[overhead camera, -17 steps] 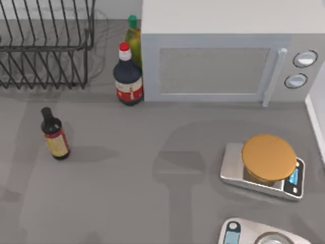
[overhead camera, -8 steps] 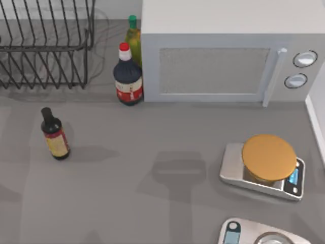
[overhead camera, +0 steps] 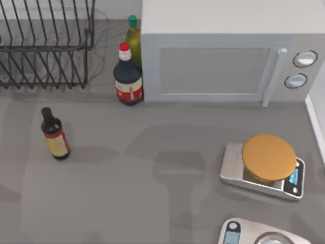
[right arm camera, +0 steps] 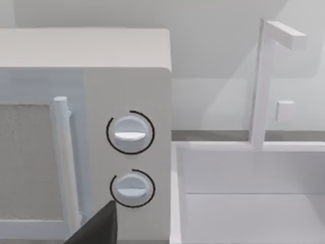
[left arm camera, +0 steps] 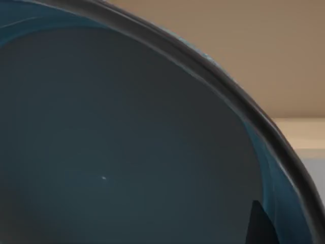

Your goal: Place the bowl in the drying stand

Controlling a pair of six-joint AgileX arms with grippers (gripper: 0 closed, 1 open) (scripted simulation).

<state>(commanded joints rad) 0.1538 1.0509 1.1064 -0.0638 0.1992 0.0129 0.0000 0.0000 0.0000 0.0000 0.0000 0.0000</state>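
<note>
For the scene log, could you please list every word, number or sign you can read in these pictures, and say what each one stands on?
No text reads clearly anywhere.
Small dark bottle: yellow and red label, print too blurred to read.
Red-capped bottle: red and white label, print too blurred to read.
Silver scale: blue display, no digits legible.
Microwave: two plain knobs, no markings readable.
Bowl: plain blue, no marks.

Drying stand (overhead camera: 45, 46) at the table's (overhead camera: 127, 178) back left; two bottles (overhead camera: 128, 76) between it and the microwave (overhead camera: 223, 56) (one behind the other); small bottle (overhead camera: 54, 134) alone before the stand, left side; scale (overhead camera: 264, 165) front right, before the microwave; second scale (overhead camera: 256, 235) nearer still
</note>
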